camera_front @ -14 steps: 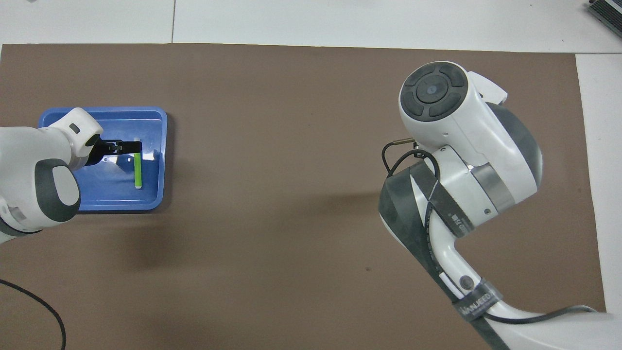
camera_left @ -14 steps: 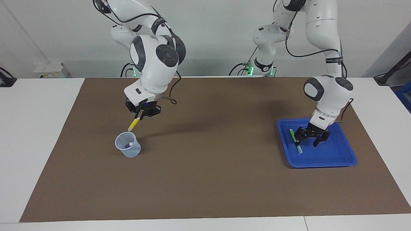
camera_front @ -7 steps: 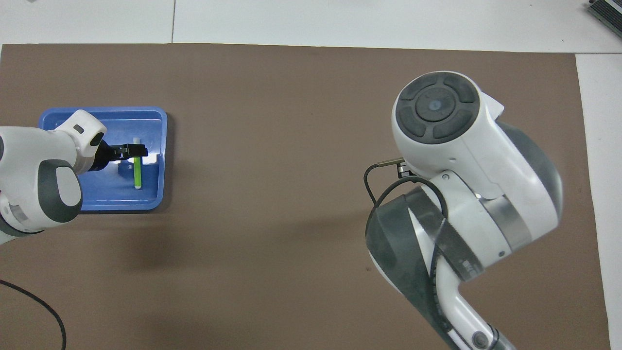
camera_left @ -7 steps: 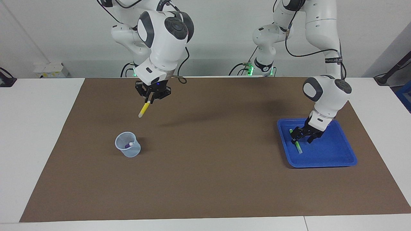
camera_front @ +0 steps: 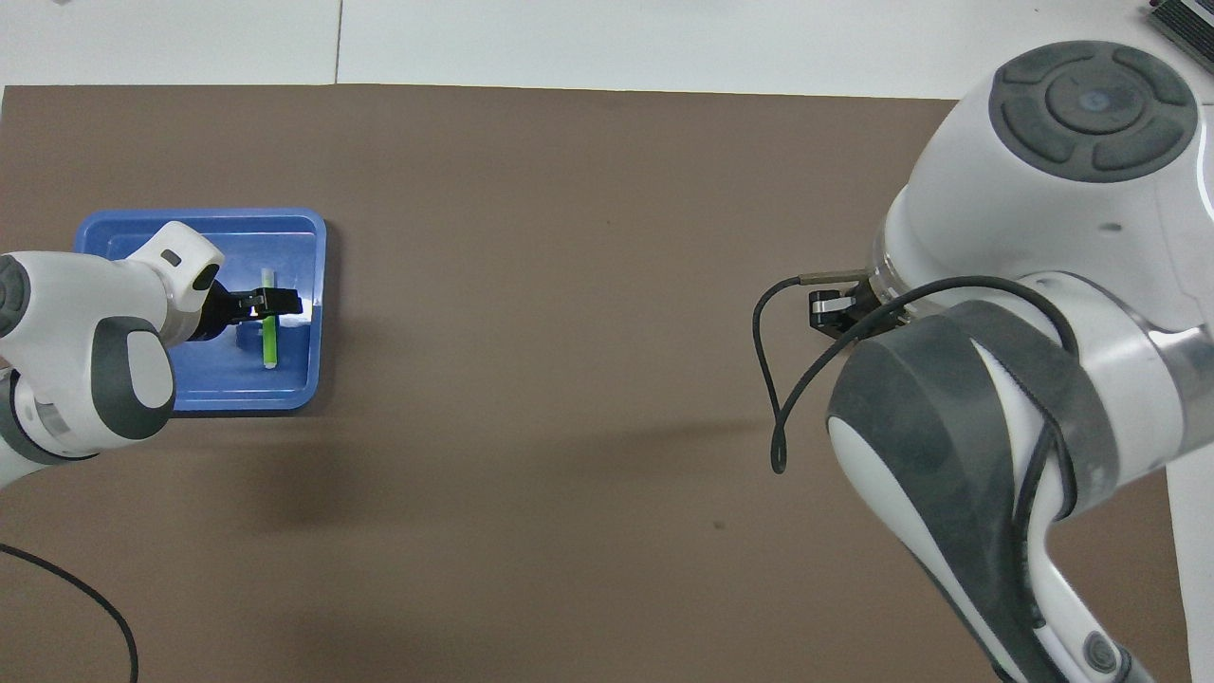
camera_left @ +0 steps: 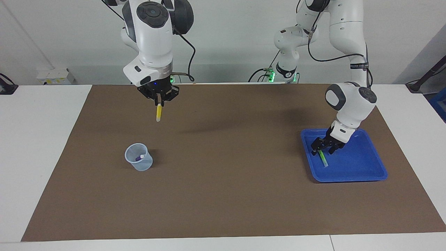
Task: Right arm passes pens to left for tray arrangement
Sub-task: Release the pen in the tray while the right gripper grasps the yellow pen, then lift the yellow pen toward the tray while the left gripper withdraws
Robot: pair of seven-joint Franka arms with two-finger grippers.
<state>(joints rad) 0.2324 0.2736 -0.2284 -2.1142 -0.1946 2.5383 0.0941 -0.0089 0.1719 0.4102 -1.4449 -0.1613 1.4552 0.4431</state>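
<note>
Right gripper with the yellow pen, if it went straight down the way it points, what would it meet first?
Most likely bare brown mat. The right gripper holds the slim yellow marker pen pointing down; the translucent pale-blue cup seems off that line, though depth is unclear.

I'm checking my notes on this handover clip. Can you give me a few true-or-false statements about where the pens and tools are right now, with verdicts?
1. The green pen lies in the blue tray. True.
2. The right tool is empty. False: it is shut on the yellow pen, up in the air.
3. The purple pen stands in the cup. True.
4. The left tool is over the cup. False: it is open over the tray, by the green pen.
</note>
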